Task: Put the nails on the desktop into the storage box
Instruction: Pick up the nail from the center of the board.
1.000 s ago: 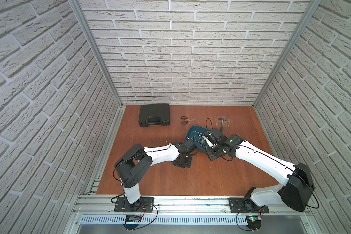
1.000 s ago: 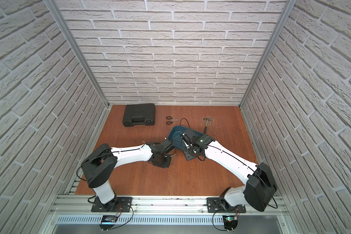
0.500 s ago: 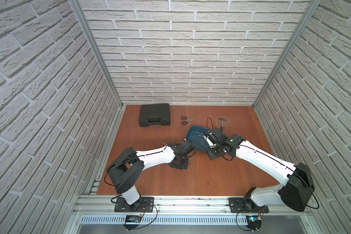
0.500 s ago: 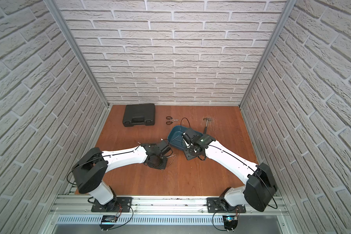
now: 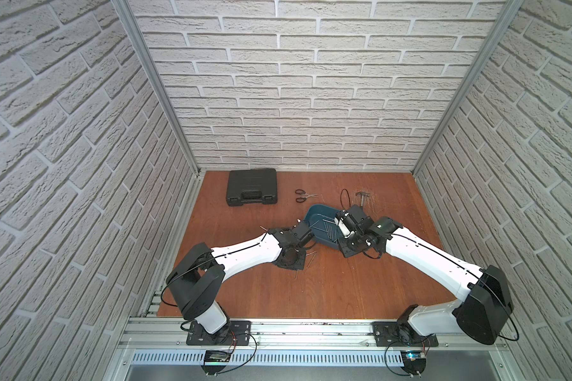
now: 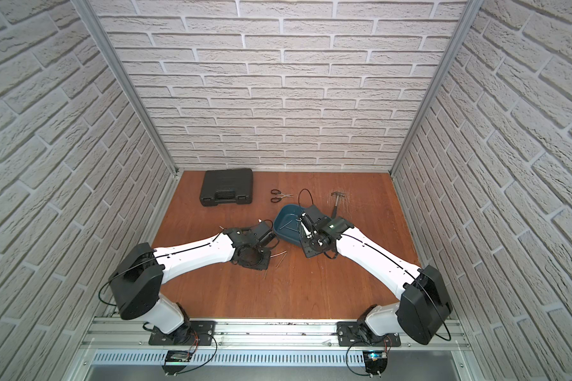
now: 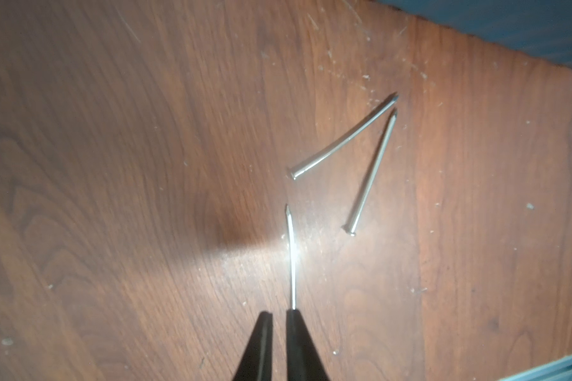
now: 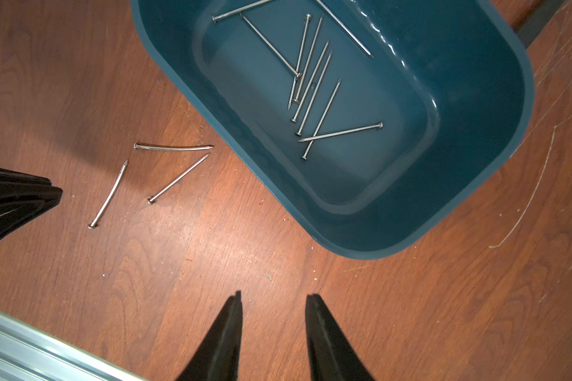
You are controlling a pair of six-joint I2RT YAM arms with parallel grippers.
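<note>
Nail (image 7: 291,257) lies loose by the narrowly parted left gripper (image 7: 279,314).

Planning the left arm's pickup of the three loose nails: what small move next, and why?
Probably spread the fingers of the left gripper wider: they stand barely apart, and the nearest nail lies on the desktop at one fingertip, not between them.

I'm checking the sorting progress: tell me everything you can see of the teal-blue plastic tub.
The teal-blue plastic tub is a glossy, lidless rectangle with rounded corners and low sloping walls. It sits flat and askew on the reddish-brown wooden desktop. About nine thin silvery nails lie loose and crossed on its floor. Three more nails lie outside near one long wall, apart from it.
</note>
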